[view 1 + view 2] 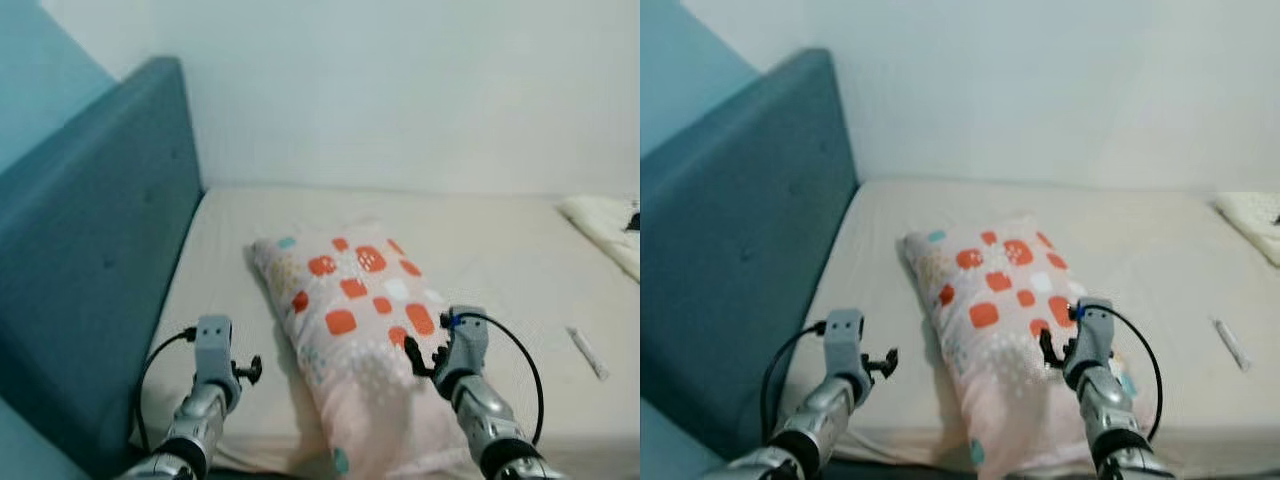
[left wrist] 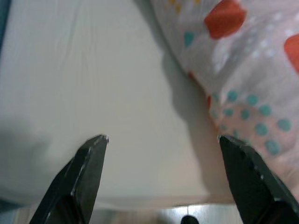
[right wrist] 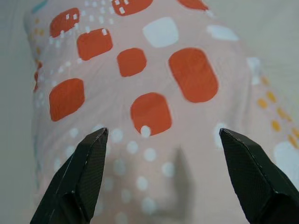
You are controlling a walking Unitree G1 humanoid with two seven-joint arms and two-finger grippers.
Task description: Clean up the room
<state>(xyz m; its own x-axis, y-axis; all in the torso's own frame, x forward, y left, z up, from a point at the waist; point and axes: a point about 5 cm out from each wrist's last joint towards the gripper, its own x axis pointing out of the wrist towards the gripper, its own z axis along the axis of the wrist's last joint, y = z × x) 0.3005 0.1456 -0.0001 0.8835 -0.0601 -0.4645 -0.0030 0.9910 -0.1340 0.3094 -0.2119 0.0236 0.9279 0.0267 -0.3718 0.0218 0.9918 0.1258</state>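
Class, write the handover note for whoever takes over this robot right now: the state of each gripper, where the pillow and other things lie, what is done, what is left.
Left gripper: open, holding nothing, over the bare mattress beside the pillow's left edge.
Right gripper: open, holding nothing, over the near right part of the patterned pillow.
Pillow: lies slanted on the mattress, near end overhanging the front edge, not against the blue headboard.
Small white tube: on the mattress, right.
Done: nothing gripped.
Left: likely grasp and straighten the pillow.

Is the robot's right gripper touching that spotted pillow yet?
No, not yet. In the right wrist view the right gripper is open above the pillow, with a gap between them.
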